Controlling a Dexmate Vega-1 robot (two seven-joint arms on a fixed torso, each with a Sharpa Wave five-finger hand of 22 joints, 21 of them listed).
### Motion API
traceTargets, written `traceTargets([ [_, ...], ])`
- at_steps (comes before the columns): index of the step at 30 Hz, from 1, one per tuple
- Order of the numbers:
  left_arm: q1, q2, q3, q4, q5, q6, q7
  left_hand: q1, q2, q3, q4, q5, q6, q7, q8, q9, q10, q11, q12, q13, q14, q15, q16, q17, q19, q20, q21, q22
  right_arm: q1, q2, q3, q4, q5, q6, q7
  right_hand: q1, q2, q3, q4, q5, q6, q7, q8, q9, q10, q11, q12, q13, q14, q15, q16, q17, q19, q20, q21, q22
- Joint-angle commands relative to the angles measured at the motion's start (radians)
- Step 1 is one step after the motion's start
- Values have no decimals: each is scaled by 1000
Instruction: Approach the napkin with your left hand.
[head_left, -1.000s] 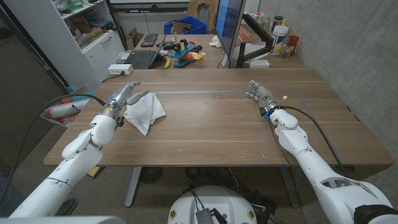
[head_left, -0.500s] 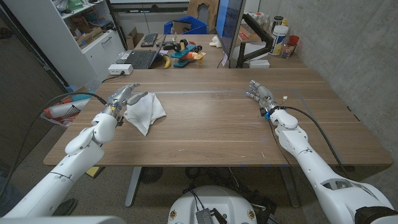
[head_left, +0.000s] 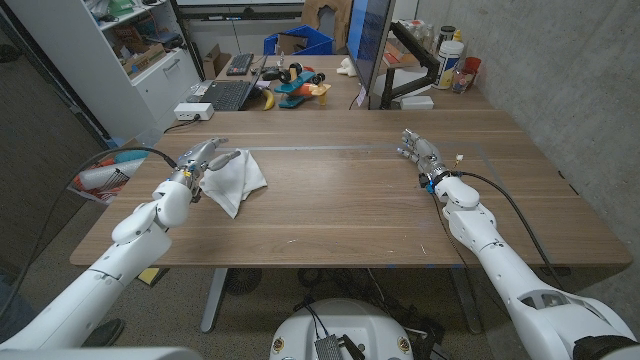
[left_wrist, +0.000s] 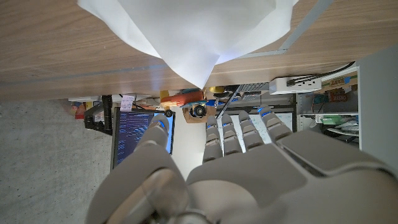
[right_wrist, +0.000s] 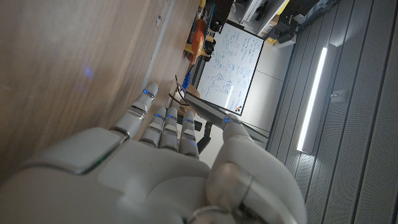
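A crumpled white napkin (head_left: 234, 178) lies on the wooden table (head_left: 340, 200) at its left side. My left hand (head_left: 203, 160) hovers at the napkin's left edge, fingers apart and stretched out over the cloth, holding nothing. In the left wrist view the napkin (left_wrist: 193, 31) spreads just beyond my left hand (left_wrist: 230, 168), whose fingertips (left_wrist: 214, 124) stop short of the cloth. My right hand (head_left: 417, 149) stands far off at the table's right side, fingers apart, with nothing in it; the right wrist view shows the same hand (right_wrist: 161, 162) over bare wood.
Beyond the table's far edge stand a laptop (head_left: 220, 95), toys (head_left: 295, 85), a monitor (head_left: 368, 45) and bottles (head_left: 452, 55). A white shelf unit (head_left: 130, 60) is at the back left. A concrete wall (head_left: 570, 90) runs along the right.
My left hand has edged a little to the right and forward, closer over the napkin's left edge. The right hand and the napkin have stayed where they were.
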Motion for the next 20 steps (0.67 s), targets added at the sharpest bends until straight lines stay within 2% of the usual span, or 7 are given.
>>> traceTargets([
  [1, -12, 8, 24, 24, -12, 4, 5, 14, 3, 1, -1, -2, 13, 0, 8, 3, 7, -3, 2, 2, 2, -3, 3, 2, 1, 9, -2, 3, -10, -7, -7, -28, 2, -9, -11, 5, 8, -1, -3, 5, 9, -3, -2, 3, 9, -4, -4, 3, 8, -3, 6, 1, 9, 0, -4, 1],
  [9, -30, 5, 39, 51, -27, -9, 5, 15, 2, 0, 0, -3, 16, -1, 7, 3, 9, -6, 3, 2, 3, -3, 3, 2, 0, 11, -3, 3, -11, -13, -17, -51, -2, -32, -20, 4, 8, -1, -3, 5, 10, -3, -2, 3, 9, -4, -4, 3, 8, -2, 6, 0, 9, 0, -5, 1],
  [20, -47, 5, 61, 68, -28, -15, 8, 17, 2, -1, 1, -3, 17, -2, 6, 4, 11, -5, 3, 3, 3, -3, 2, 2, 0, 12, -3, 3, -5, -17, -27, -45, -12, -24, -21, 3, 8, -3, -2, 5, 9, -3, -2, 3, 10, -3, -4, 3, 8, -1, 7, 0, 9, 1, -7, 1],
])
